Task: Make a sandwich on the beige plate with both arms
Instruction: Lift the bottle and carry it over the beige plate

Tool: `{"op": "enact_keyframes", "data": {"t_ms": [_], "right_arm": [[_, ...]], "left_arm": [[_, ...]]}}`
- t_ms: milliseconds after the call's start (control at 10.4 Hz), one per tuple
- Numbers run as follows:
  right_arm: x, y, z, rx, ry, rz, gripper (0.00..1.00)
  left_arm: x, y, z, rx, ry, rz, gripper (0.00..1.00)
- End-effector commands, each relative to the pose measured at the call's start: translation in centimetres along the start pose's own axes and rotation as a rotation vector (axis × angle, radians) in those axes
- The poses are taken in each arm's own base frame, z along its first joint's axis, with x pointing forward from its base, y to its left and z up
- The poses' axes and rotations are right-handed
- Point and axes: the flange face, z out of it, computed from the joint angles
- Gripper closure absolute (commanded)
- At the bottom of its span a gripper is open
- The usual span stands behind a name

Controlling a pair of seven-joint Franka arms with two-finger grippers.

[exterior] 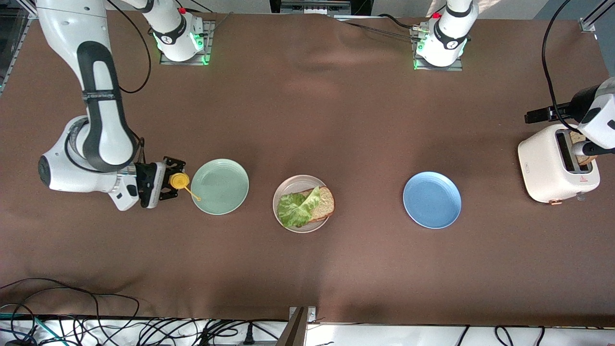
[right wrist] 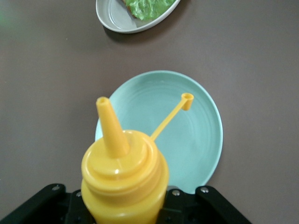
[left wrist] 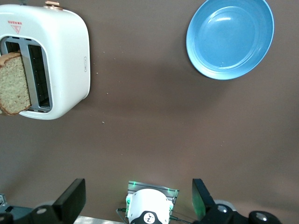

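The beige plate (exterior: 280, 191) lies mid-table with one brown bread slice (exterior: 325, 202) on it and a green lettuce leaf (exterior: 298, 209) on top of that. Plate rim (right wrist: 110, 19) and lettuce (right wrist: 150, 6) also show in the right wrist view. A second bread slice (exterior: 580, 145) sticks up from a white toaster (exterior: 547, 168) at the left arm's end; it shows again (left wrist: 14, 84) in the left wrist view. My left gripper (exterior: 590, 150) (left wrist: 139, 196) hangs open over the toaster, holding nothing. My right gripper (exterior: 174, 180) (right wrist: 125, 205) is shut on a yellow squeeze bottle (exterior: 179, 181) (right wrist: 124, 177) beside the mint green plate.
A mint green plate (exterior: 226, 192) (right wrist: 187, 140) lies toward the right arm's end, with the bottle's tethered cap (right wrist: 187, 98) hanging over it. A blue plate (exterior: 432, 200) (left wrist: 231, 37) lies between the beige plate and the toaster (left wrist: 65, 56). Cables run along the table's near edge.
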Motion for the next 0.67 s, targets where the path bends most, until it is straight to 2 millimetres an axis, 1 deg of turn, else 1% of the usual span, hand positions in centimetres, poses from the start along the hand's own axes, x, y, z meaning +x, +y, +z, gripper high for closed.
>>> {"op": "enact_keyframes", "data": {"t_ms": [0, 96, 289, 385, 482, 578], "right_arm": [[10.3, -2.1, 1.6, -0.094, -0.214, -0.124, 1.00], [13.4, -2.7, 2.8, -0.133, -0.252, -0.097, 1.00], [19.7, -4.7, 5.9, -0.226, -0.339, -0.104, 1.00], [22.6, -6.0, 7.4, -0.306, -0.422, -0.131, 1.00], [24.4, -7.0, 9.0, -0.368, -0.515, -0.176, 1.00], [25.5, -8.3, 10.6, -0.423, -0.608, -0.224, 1.00]], "left_arm": [[-0.1, 0.0, -0.3, 0.029, 0.001, 0.002, 0.00], [-0.1, 0.0, -0.2, 0.030, 0.000, 0.002, 0.00], [-0.1, 0.0, -0.3, 0.029, 0.001, 0.002, 0.00], [-0.1, 0.1, -0.3, 0.030, 0.001, 0.003, 0.00], [-0.1, 0.0, -0.3, 0.029, 0.001, 0.002, 0.00], [0.0, -0.4, -0.2, 0.027, -0.001, -0.004, 0.00]]}}
